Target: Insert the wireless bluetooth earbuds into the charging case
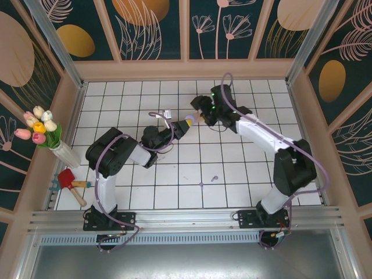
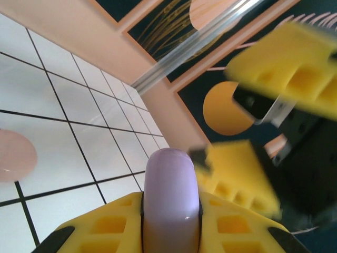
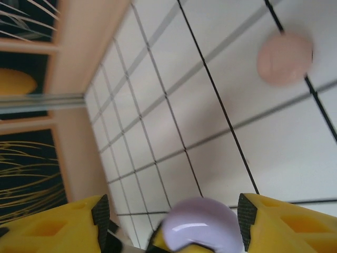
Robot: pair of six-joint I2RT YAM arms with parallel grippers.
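Observation:
The purple charging case (image 2: 171, 190) stands upright between the yellow fingers of my left gripper (image 2: 171, 205), which is shut on it and held above the tiles (image 1: 187, 124). My right gripper (image 1: 200, 113) meets it from the far side, jaws open. In the right wrist view the purple case (image 3: 202, 224) pokes up between the spread jaws of my right gripper (image 3: 169, 211), nearer the right-hand one. One of the right gripper's fingers (image 2: 237, 179) hangs blurred beside the case top. Two purple earbuds (image 1: 200, 185) (image 1: 214, 178) lie on the near tiles. I cannot make out the pink earbuds.
A round pale pink disc (image 3: 284, 58) lies on the tiles under the grippers, also at the left edge of the left wrist view (image 2: 13, 155). A vase of tulips (image 1: 49, 136) and a red toy (image 1: 70, 180) sit at the left wall. Wooden walls ring the floor.

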